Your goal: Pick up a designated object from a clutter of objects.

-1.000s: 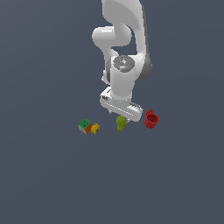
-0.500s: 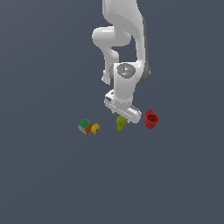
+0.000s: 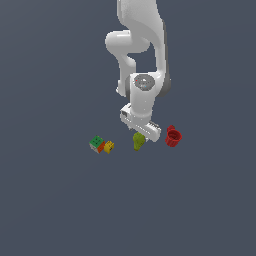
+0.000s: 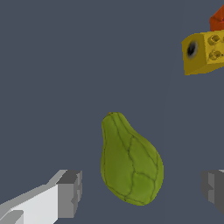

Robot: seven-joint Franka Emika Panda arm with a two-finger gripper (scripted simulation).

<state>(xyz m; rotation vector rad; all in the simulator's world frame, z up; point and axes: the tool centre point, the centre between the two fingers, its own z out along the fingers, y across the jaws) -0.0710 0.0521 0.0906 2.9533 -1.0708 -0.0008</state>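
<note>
Starting at the exterior view's left, you have the green cube [image 3: 96, 143] with coloured faces resting on the dark floor [image 3: 55, 200], and a small yellow block [image 3: 109, 146] just beside it, with an orange-red face showing between the two. They look as if they touch, though the render is too small for you to be sure.

Move toward the middle and you reach the pear-shaped item [image 3: 138, 141], directly under the gripper [image 3: 141, 131]. In the exterior view it sits between the yellow block and the red cup [image 3: 173, 136], apart from both. The cup stands at the exterior view's right, close to the arm's white hand body.

In the wrist view, the pear-shaped item [image 4: 130, 162] lies on its side on the floor. Its long axis runs along the floor, with the narrow end aimed away from the fingers and the wide bulb nearest the line between them. Its skin is yellow-green, dull, and crossed by thin dark vein-like lines running lengthwise and branching over the bulb.

The gripper's fingers [image 4: 69, 194] are spread wide, one on each side of the bulb, with clear floor showing between each pad and the fruit. Nothing is pinched.

The yellow block [image 4: 203, 51] shows studs on one face and a round hole in another.
</note>
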